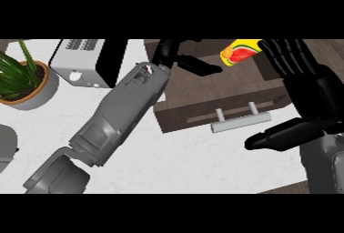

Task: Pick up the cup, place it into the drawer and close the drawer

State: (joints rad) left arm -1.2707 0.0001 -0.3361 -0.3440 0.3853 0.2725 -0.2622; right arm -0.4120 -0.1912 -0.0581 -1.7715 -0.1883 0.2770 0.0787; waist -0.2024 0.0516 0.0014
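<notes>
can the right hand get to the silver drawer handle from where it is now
Probably yes. The right hand hangs open just right of the silver bar handle on the dark wooden drawer, and nothing lies between them. The fruit-patterned yellow cup sits further up, out of the way.

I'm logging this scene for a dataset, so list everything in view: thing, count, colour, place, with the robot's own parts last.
cup: one, yellow with a red and orange fruit print, top centre-right over the open drawer, between the hands
drawer: one, dark brown, pulled open, centre right, silver bar handle on its front
potted plant: one, green leaves in a grey pot with an orange-brown rim, far left
toaster: one, white with a black side, top left
counter: one, white, under everything
grey object: one, left edge, cut off, cannot identify
left hand: one, black, on a grey forearm, left of the cup
right hand: one, black, open, right of the cup
</notes>
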